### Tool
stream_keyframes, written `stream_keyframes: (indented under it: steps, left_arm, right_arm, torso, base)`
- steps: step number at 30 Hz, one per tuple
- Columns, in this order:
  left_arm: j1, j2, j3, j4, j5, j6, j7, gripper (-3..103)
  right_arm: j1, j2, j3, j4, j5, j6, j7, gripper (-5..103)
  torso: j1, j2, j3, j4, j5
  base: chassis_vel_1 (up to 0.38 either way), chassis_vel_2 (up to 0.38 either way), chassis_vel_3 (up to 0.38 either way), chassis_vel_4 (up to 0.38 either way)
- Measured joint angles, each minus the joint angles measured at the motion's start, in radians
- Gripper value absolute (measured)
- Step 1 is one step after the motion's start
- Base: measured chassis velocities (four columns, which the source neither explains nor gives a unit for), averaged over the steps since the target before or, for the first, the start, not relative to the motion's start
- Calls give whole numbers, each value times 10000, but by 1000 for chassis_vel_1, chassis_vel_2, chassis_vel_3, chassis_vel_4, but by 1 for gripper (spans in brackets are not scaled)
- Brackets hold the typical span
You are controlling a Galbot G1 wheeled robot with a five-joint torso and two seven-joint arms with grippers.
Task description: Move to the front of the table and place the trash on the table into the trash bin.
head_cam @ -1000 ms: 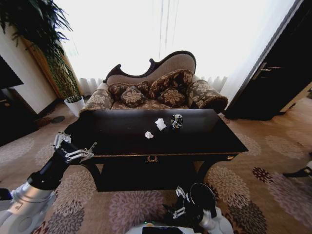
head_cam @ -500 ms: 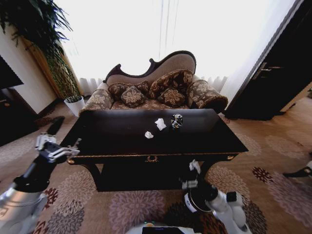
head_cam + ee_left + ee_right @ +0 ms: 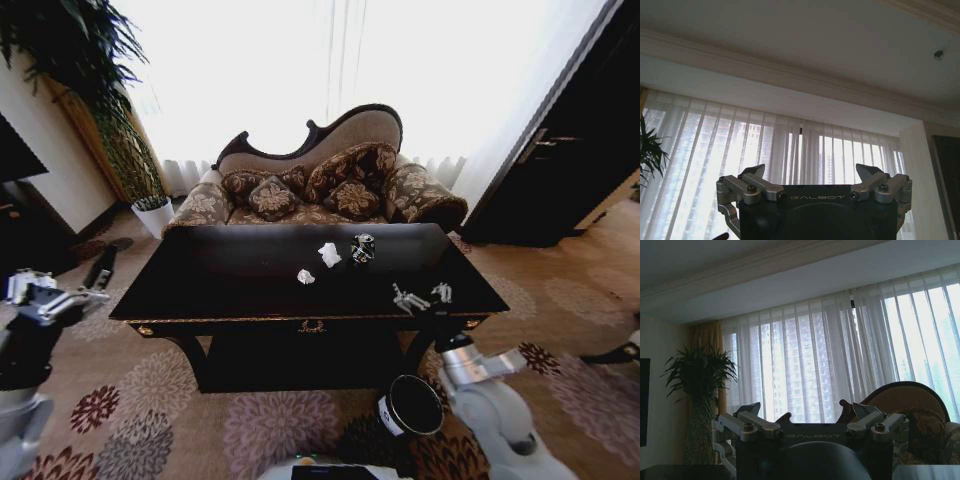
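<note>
The glossy dark table (image 3: 250, 285) stands right in front of me in the head view. On its top lie two crumpled white paper wads (image 3: 329, 254) (image 3: 305, 276) and a dark crushed can (image 3: 362, 247) with a silver top. The dark trash bin (image 3: 411, 405) with a black rim stands on the carpet below the table's front right corner. My right gripper (image 3: 422, 295) is open above the table's front right part, to the right of the trash and apart from it. My left gripper (image 3: 48, 292) is open off the table's left end, over the carpet.
A patterned sofa (image 3: 315, 190) stands behind the table before bright curtains (image 3: 830, 370). A white plant pot (image 3: 153, 215) with a tall plant stands at the back left. A dark screen and a dark door flank the room at left and right. Flowered carpet (image 3: 270, 425) lies in front of the table.
My right arm has risen from beside the bin up to the table's front right part. My left arm has swung out to the left, away from the table's corner.
</note>
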Motion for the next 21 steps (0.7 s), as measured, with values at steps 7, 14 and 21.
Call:
stream_keyframes:
  steps: [7, 14, 21]
  left_arm:
    - [-78, 306, -458, -32, -416, 310, -148, 100]
    - [-75, 222, -273, -44, -199, 349, -116, 100]
    - [-88, 463, -109, 56, 172, 329, -76, 100]
  right_arm:
    - [589, -962, -257, 295, 269, -1011, 557, 100]
    - [1429, -2232, -948, -1122, -604, -857, 441, 100]
    - [2373, -3563, -1651, -1992, -636, -977, 431, 100]
  torso:
    - [-1, 0, 0, 1, -1]
    - [0, 0, 0, 0, 3]
    - [0, 0, 0, 0, -1]
  base:
    - [0, 0, 0, 0]
    - [0, 0, 0, 0]
    - [0, 0, 0, 0]
